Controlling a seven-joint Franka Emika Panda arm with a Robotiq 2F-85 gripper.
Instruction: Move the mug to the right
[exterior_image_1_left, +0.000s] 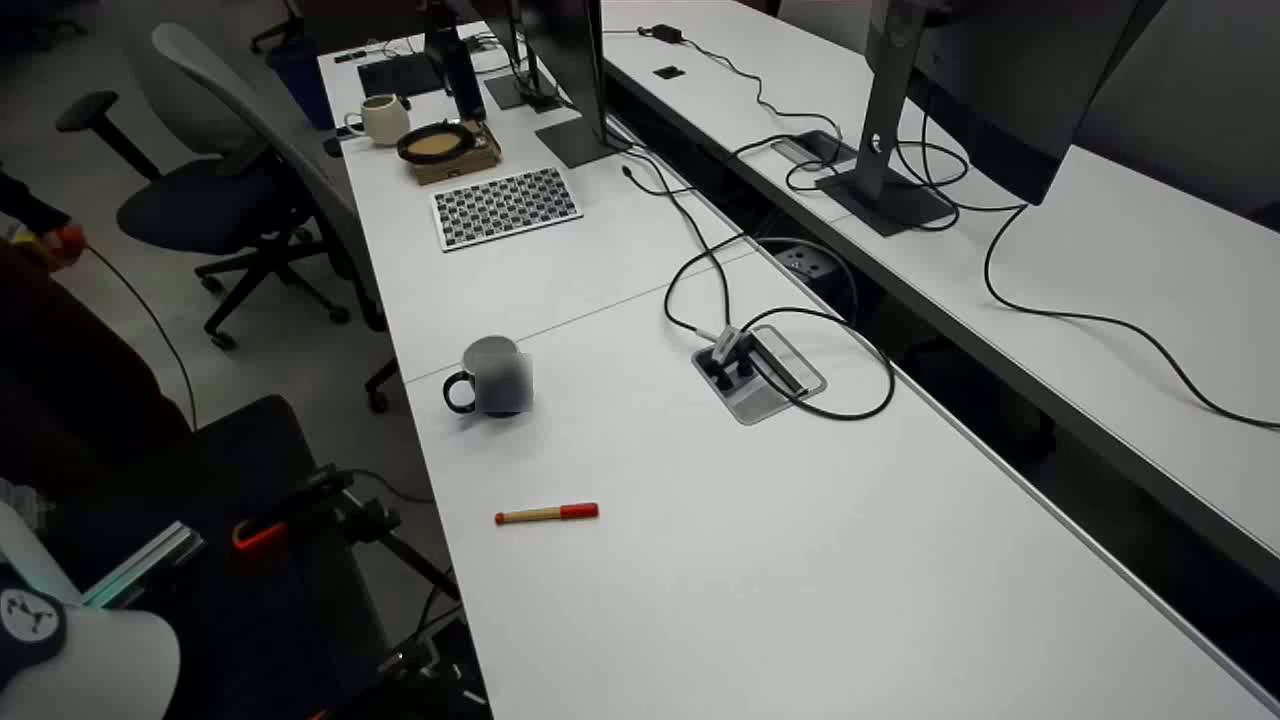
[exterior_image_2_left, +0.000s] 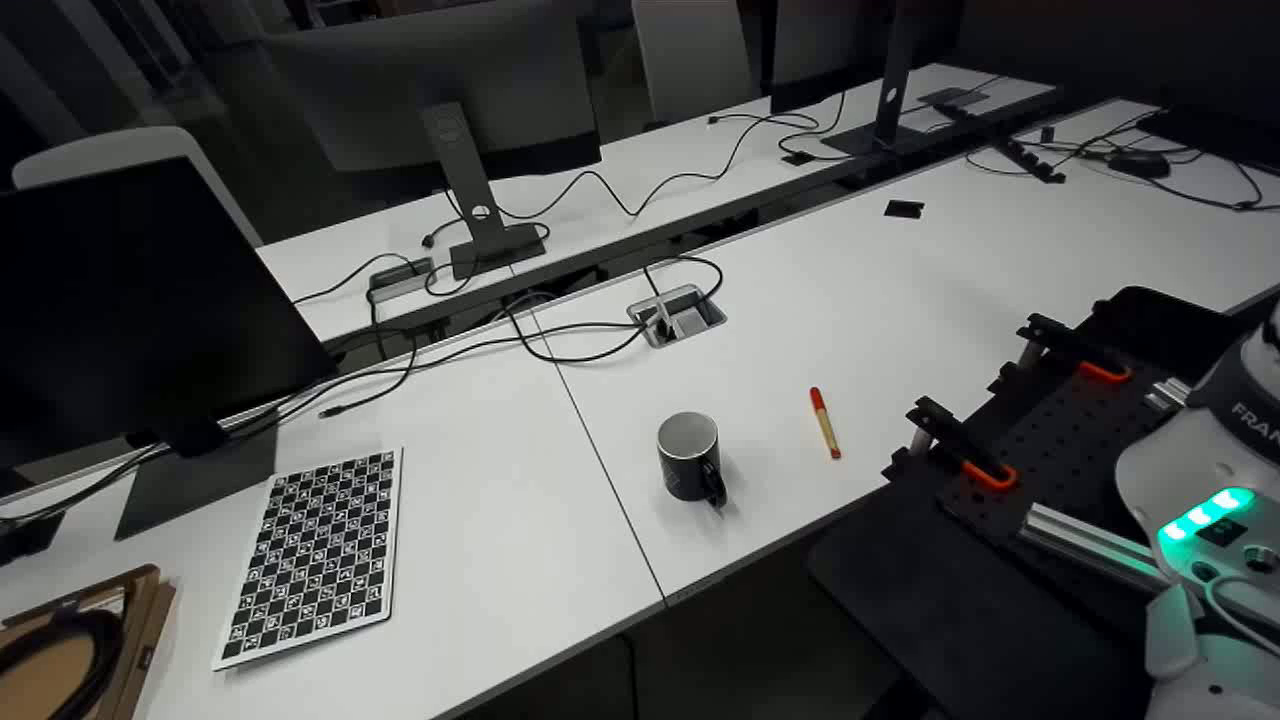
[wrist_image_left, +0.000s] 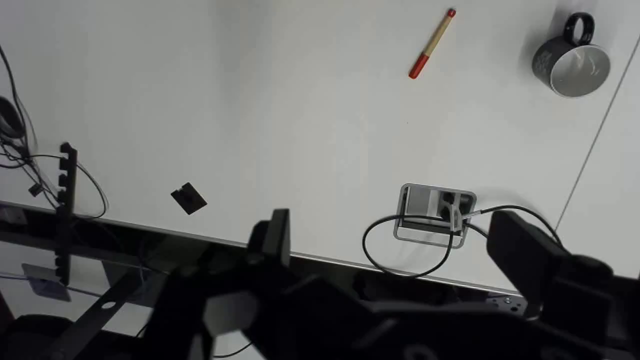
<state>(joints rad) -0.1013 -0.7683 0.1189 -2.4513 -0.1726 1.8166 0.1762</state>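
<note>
Mug (exterior_image_1_left: 489, 370): in an exterior view, stands upright on the white table (exterior_image_1_left: 760, 560), near its edge and just beside the seam (exterior_image_1_left: 600, 310); dark outside, grey inside, with its loop handle turned toward that edge. A blurred patch hides part of its side.
Pen (exterior_image_1_left: 545, 514): lies on the table, apart from the mug; tan, with 2 red ends.
Socket box (exterior_image_1_left: 750, 406): sunk in the table, farther from the edge than the mug, a black cable (exterior_image_1_left: 845, 416) looping beside it.
Cream cup (exterior_image_1_left: 383, 120): farther along the row, near a cardboard box (exterior_image_1_left: 460, 168), well apart from the mug.
Chair (exterior_image_1_left: 205, 205): on the floor beside the tables, with a dark seat.
Checkered board (exterior_image_2_left: 315, 550): in an exterior view, lies across the seam from the mug, near a black monitor (exterior_image_2_left: 120, 310). The mug is upright here too, with the pen on its arm side.
Arm (exterior_image_2_left: 1210, 450): white, partly in view, green lights lit.
Gripper (wrist_image_left: 391, 214): in the wrist view, shows along the bottom; its 2 fingers (wrist_image_left: 520, 250) stand wide apart, with part of the socket box visible in the gap.
Mug's spot: top right of that view, handle toward the top, apart from the fingers; the pen lies to its left.
Black tile (wrist_image_left: 189, 198): flat on the table, at the left.
</note>
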